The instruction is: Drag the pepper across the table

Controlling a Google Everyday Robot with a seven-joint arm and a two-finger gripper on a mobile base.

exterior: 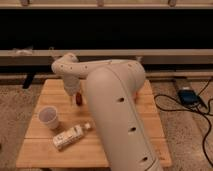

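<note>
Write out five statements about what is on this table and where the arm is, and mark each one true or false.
1. The cup stands upright on the table. True.
2. The bottle stands upright beside the cup. False: it lies on its side, in front of the cup and a little to its right in the picture.
3. The end effector is down at the pepper, behind the cup and the bottle. True.
4. The pepper is inside the cup. False: it is on the table top, apart from the cup.
5. The table top is dark metal. False: it is light wood.
</note>
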